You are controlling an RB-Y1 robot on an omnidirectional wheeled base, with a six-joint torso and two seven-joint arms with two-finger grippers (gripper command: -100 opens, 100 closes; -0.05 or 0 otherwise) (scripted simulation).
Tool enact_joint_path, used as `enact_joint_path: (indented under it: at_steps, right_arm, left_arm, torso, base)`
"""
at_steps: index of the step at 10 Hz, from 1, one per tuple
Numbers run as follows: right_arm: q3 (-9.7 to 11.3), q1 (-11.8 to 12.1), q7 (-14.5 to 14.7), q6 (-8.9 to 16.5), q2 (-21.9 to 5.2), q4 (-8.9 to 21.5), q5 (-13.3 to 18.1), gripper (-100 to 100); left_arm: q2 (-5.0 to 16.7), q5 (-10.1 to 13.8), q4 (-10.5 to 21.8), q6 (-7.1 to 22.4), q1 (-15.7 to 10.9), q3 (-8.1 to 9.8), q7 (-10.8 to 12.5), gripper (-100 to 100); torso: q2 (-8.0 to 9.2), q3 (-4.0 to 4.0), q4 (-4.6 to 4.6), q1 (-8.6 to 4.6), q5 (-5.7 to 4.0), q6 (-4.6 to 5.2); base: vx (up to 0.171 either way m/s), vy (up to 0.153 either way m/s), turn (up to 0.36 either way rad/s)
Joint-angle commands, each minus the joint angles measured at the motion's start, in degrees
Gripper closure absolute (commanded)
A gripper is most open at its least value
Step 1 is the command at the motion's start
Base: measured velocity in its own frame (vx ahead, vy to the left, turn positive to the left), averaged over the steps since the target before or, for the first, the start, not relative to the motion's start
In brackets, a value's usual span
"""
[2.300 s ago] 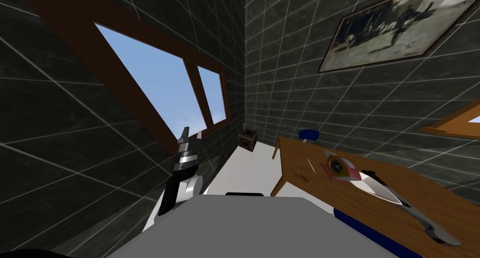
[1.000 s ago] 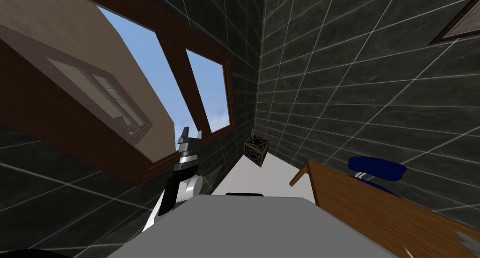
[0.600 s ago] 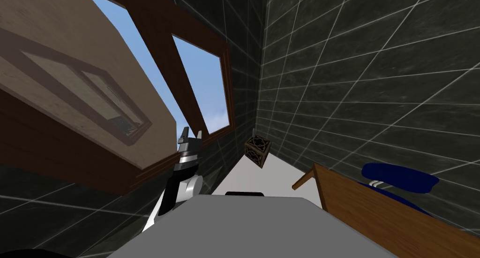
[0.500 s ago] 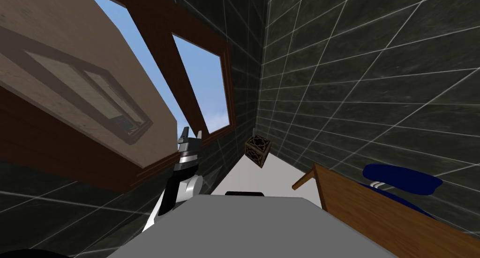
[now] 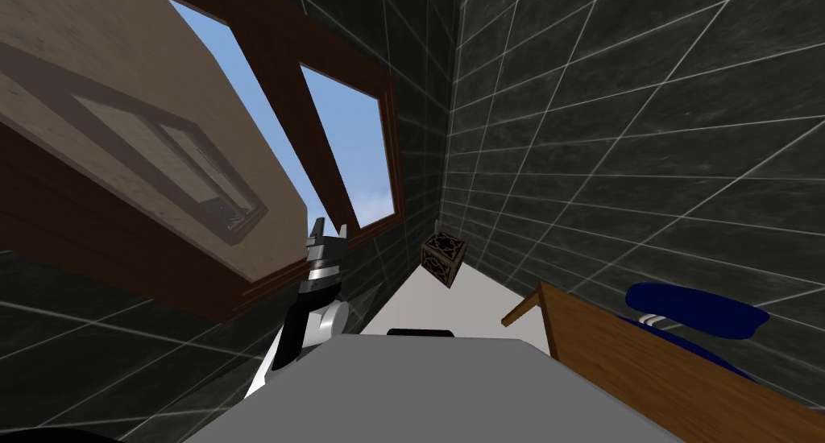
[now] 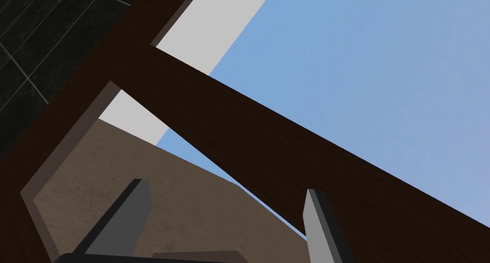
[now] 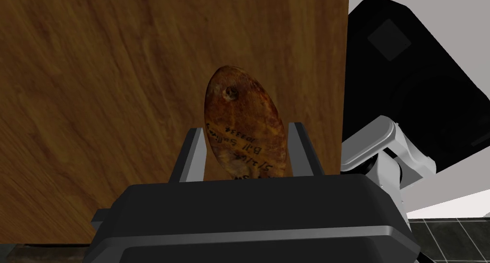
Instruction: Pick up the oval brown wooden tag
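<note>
Right wrist view: my right gripper [image 7: 245,127] is clamped on the oval brown tag [image 7: 244,114]. The two fingers [image 7: 193,155] press its long edges, one on each side. The tag stands between them lengthwise. Its end with the small round hole points away from the gripper's dark body, and its lettered end sits down at the body, where the lowest part is hidden. The broad mottled face is turned toward the camera, and the lettering on it is only partly readable.

Behind the tag is the brown wooden table [image 7: 95,83], its grain running across the background. I cannot tell whether the tag touches the tabletop or hangs clear of it. The table's straight edge runs just beyond the outer finger, with pale floor [image 7: 459,45] past it.

In the head view the table [image 5: 636,374] lies at about 2 o'clock from me, one corner pointing inward. A blue chair [image 5: 697,309] sits behind its far edge at about 2 o'clock. A small dark patterned crate [image 5: 443,257] rests on the floor in the corner of the dark tiled walls, at about 12 o'clock.

My left gripper [image 5: 332,227] is raised at about 11 o'clock. In the left wrist view its fingers [image 6: 127,217] stand well apart with nothing between them.
</note>
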Motion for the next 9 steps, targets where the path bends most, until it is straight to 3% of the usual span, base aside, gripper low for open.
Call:
enact_joint_path:
  at_steps: [1, 3, 4, 5, 7, 8, 9]
  right_arm:
    - [0.0, 0.0, 0.0, 0.0, 0.0, 0.0, 0.0, 100]
    - [-0.01, 0.0, -0.02, -0.01, 0.02, 0.0, -0.02, 100]
    - [-0.01, 0.0, -0.03, 0.0, 0.02, 0.0, -0.03, 0]
    - [-0.43, 1.3, 0.2, -0.62, -1.93, -1.36, -0.72, 100]
    - [-0.79, 2.29, 0.38, -1.11, -3.55, -2.42, -1.27, 100]
    - [-0.73, 1.8, 0.45, -1.26, -2.62, -1.34, -0.96, 100]
    - [-0.74, 1.86, 0.45, -1.39, -2.71, -1.37, -1.02, 0]
  left_arm:
    - [0.0, 0.0, 0.0, 0.0, 0.0, 0.0, 0.0, 0]
    - [0.0, 0.0, 0.0, 0.0, 0.0, 0.0, 0.0, 0]
    - [0.0, 0.0, 0.0, 0.0, 0.0, 0.0, 0.0, 0]
    - [0.0, 0.0, 0.0, 0.0, 0.0, 0.0, 0.0, 0]
    - [-0.01, 0.0, 0.0, 0.0, 0.01, 0.0, 0.0, 0]
    - [0.0, 0.0, 0.0, 0.0, 0.0, 0.0, 0.0, 0]
    - [0.0, 0.0, 0.0, 0.0, 0.0, 0.0, 0.0, 0]
  torso:
    - [0.0, 0.0, 0.0, 0.0, 0.0, 0.0]
    - [0.0, 0.0, 0.0, 0.0, 0.0, -0.02]
    - [0.0, 0.0, 0.0, 0.0, 0.0, -0.02]
    - [0.0, 0.0, 0.0, 0.0, 0.0, -0.02]
    - [-0.12, -0.07, -0.04, 0.27, 0.05, 0.04]
    - [-0.15, -0.09, -0.04, 0.22, 0.06, 0.0]
    - [-0.09, -0.06, -0.03, 0.12, 0.03, -0.01]
  base:
    - [0.0, 0.0, 0.0]
    - [0.0, 0.0, 0.0]
    - [0.0, 0.0, 0.0]
    - [0.023, 0.046, -0.101]
    - [0.041, 0.058, -0.074]
    - [0.015, 0.017, -0.011]
    - [0.0, 0.0, 0.0]
